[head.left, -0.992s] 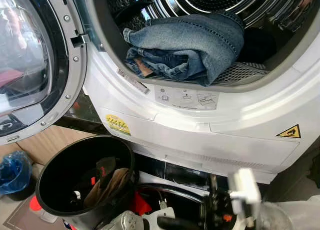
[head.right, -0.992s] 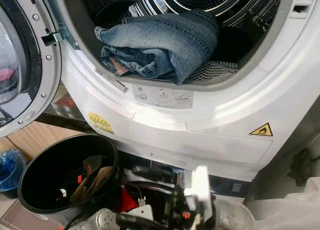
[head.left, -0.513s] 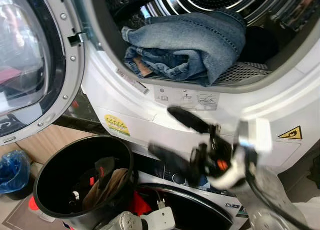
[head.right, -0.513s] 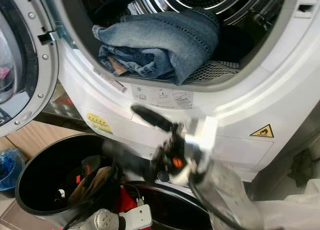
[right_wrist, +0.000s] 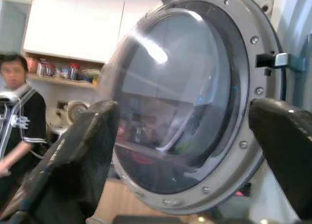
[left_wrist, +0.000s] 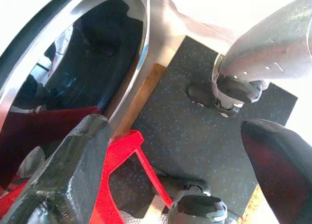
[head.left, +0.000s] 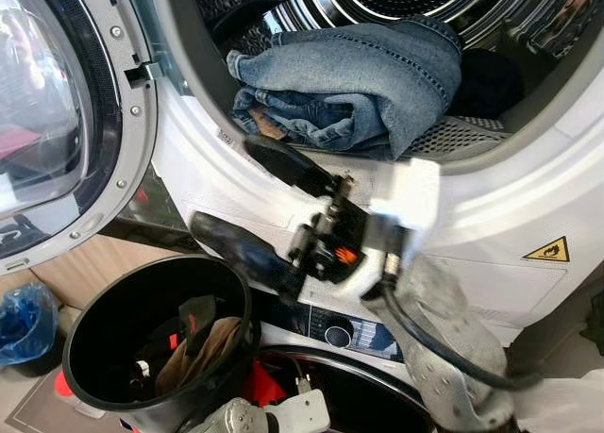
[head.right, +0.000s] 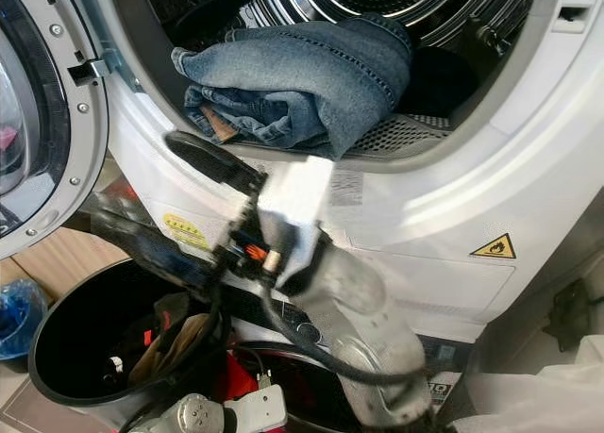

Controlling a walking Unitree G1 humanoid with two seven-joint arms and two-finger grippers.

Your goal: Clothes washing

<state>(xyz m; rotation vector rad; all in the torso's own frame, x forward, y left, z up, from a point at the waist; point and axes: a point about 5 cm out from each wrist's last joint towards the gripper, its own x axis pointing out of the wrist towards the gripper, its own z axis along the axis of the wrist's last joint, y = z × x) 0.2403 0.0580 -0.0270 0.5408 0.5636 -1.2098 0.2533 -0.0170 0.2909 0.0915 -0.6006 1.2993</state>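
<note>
A pair of folded blue jeans (head.left: 363, 79) lies at the front lip of the open drum of a white front-loading machine (head.left: 491, 216), partly over the perforated grey lint panel (head.left: 453, 136), with a dark garment (head.left: 486, 82) behind it deeper in the drum. The round glass door (head.left: 52, 122) stands swung open on the robot's left. The right gripper (head.left: 260, 202) is raised in front of the machine's white front, just below the jeans and not touching them; its two long black fingers are spread wide with nothing between them, and its wrist camera looks toward the open door, beside which a person in a dark shirt (right_wrist: 19, 121) stands. Below, a black bucket (head.left: 104, 329) holds some dark and tan cloth (head.left: 203, 343). The left gripper (left_wrist: 175, 165) hangs low over a speckled dark mat (left_wrist: 195, 136), fingers well apart and empty, near a red plastic piece (left_wrist: 129, 160).
</note>
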